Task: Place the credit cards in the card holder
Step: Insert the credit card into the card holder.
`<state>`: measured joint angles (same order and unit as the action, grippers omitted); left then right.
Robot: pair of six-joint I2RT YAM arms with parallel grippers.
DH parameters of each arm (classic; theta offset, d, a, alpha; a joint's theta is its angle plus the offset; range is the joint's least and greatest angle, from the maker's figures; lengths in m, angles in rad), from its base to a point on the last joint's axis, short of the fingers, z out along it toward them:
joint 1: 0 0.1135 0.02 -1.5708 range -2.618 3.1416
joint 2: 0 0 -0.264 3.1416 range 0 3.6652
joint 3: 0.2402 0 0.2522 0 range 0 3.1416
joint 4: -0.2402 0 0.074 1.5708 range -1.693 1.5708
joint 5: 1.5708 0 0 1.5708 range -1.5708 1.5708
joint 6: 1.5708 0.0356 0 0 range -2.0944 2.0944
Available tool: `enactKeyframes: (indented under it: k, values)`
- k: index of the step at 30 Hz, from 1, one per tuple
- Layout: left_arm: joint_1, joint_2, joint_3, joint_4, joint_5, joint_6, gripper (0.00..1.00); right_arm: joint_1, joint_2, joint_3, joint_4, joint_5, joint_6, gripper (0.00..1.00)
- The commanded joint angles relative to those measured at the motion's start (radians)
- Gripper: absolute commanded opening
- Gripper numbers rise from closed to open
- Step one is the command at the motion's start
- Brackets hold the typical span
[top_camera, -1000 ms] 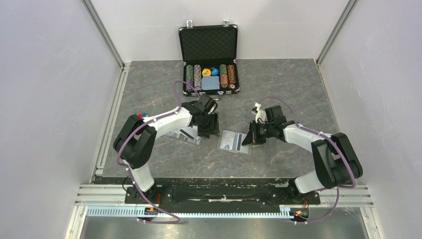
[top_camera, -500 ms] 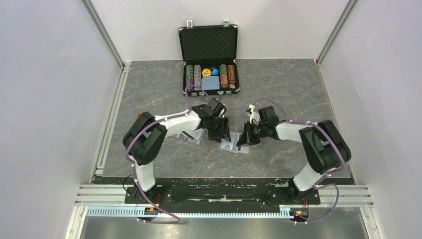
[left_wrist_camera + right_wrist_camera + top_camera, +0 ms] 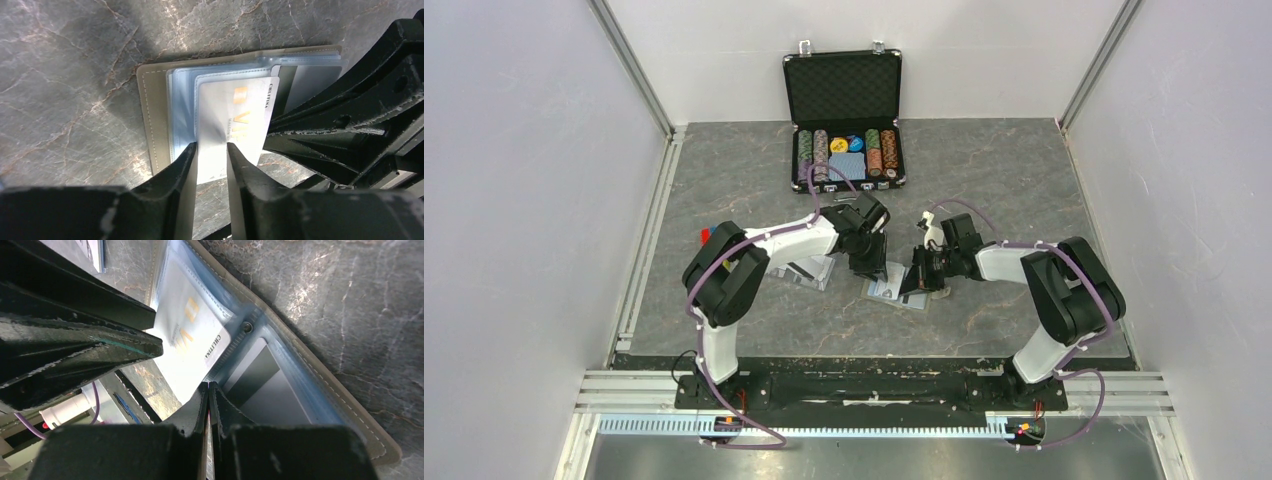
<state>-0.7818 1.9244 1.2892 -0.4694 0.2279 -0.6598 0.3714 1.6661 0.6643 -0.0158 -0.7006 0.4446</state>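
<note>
The taupe card holder [image 3: 894,293] lies open on the table, its blue-lined sleeves facing up [image 3: 150,115]. A whitish credit card [image 3: 235,110] with a gold mark sits partly inside a left sleeve, its near end sticking out [image 3: 190,340]. My left gripper [image 3: 211,146] is open by a narrow gap, its tips on the card's near edge. A second credit card [image 3: 270,390] with a dark stripe lies in the right half. My right gripper [image 3: 208,384] is shut, its tips down at the holder's fold beside the first card. The two grippers nearly touch [image 3: 876,268] [image 3: 916,282].
A black poker-chip case [image 3: 844,120] stands open at the back of the table. Clear plastic sleeves [image 3: 806,270] lie left of the holder, partly under my left arm. Metal rails and white walls close off both sides.
My left gripper has moved right from the clear sleeves to the holder, and its jaws have narrowed. My right gripper has stayed over the holder.
</note>
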Motion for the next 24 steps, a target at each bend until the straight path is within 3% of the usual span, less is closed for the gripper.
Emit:
enactKeyframes:
  k: [1,24]
  values:
    - [-0.032,-0.007,0.085,-0.041,-0.014,0.043,0.3,0.004,0.013,0.002,0.007,0.024,-0.015,0.03]
    - [-0.072,-0.07,0.08,0.152,0.194,-0.021,0.29,0.006,0.017,0.023,-0.004,0.016,-0.019,0.04]
